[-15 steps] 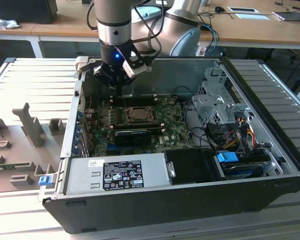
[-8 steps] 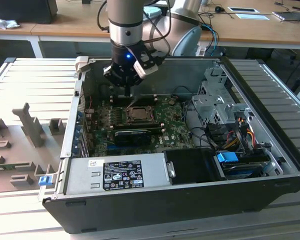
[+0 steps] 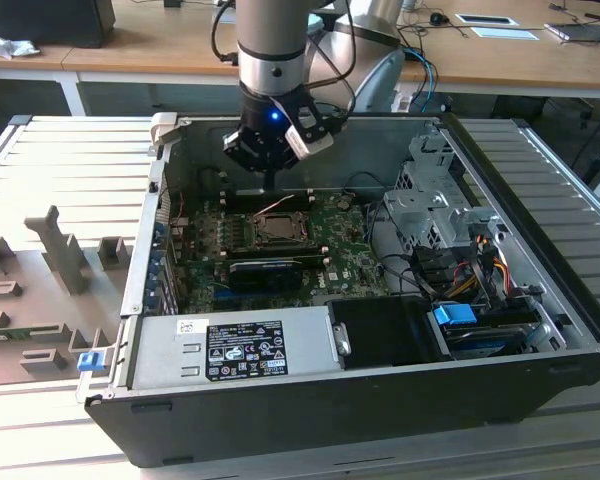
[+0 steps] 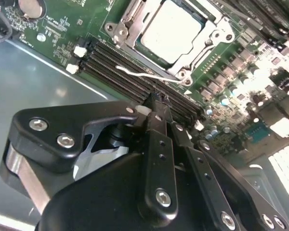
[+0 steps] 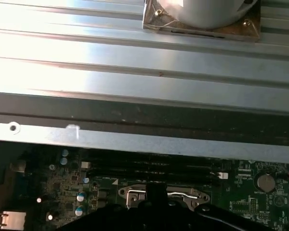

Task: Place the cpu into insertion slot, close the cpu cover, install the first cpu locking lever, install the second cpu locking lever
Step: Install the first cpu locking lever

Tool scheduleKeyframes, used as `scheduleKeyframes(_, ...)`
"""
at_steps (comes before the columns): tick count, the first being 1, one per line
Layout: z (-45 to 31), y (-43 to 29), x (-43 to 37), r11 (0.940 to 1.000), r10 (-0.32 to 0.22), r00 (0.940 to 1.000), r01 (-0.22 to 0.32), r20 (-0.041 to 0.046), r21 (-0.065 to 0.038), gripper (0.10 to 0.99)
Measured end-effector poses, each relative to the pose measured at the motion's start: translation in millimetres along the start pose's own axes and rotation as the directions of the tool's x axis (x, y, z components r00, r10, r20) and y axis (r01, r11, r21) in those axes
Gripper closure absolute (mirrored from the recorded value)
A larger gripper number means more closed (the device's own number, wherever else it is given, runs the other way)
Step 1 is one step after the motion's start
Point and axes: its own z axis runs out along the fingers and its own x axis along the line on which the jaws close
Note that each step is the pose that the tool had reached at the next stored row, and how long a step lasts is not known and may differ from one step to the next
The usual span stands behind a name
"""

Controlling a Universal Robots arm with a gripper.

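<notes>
The cpu lies pale and silvery in the insertion slot on the green board. The cpu cover, a silver frame, lies flat around it. A thin wire locking lever runs along the socket's edge beside the memory slots, its free end sticking out. My gripper hangs just above the memory slots, close to that lever, fingers pressed together with nothing visibly between them. In the exterior view the gripper stands just behind the socket. The first wrist view has the gripper dark in front of the socket's silver rim.
Black memory slots lie under the fingertips. A long black card sits in front of the socket, the power supply nearer still. The drive cage and cables are on the exterior view's right. The case wall rises close behind.
</notes>
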Motion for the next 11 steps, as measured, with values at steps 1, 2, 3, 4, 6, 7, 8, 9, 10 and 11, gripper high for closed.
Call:
scheduleKeyframes(1, 3.0, -0.4, -0.7, 1.0000, 0.001, 1.0000, -0.001, 0.0001, 0.000, 0.980)
scheduleKeyframes(2, 4.7, -0.7, -1.2, 1.0000, 0.002, 1.0000, -0.002, 0.0002, 0.000, 0.980)
scheduleKeyframes(3, 6.5, -1.0, -1.8, 1.0000, 0.002, 1.0000, -0.002, 0.0002, 0.000, 0.980)
scheduleKeyframes(4, 8.4, -1.3, -2.3, 1.0000, 0.002, 1.0000, -0.002, 0.0002, 0.000, 0.980)
scheduleKeyframes(6, 11.2, -1.7, -2.6, 1.0000, 0.002, 1.0000, -0.002, 0.0002, 0.000, 0.980)
scheduleKeyframes(7, 11.9, -1.8, -2.7, 1.0000, 0.002, 1.0000, -0.002, 0.0002, 0.000, 0.980)
scheduleKeyframes(8, 12.6, -1.9, -2.9, 1.0000, 0.002, 1.0000, -0.002, 0.0002, 0.000, 0.980)
scheduleKeyframes(9, 12.9, -1.9, -2.9, 1.0000, 0.002, 1.0000, -0.002, 0.0001, 0.000, 0.980)
scheduleKeyframes(10, 13.2, -2.0, -2.9, 1.0000, 0.002, 1.0000, -0.002, 0.0002, 0.000, 0.980)
scheduleKeyframes(11, 13.7, -2.0, -2.9, 1.0000, 0.002, 1.0000, -0.002, 0.0001, 0.000, 0.980)
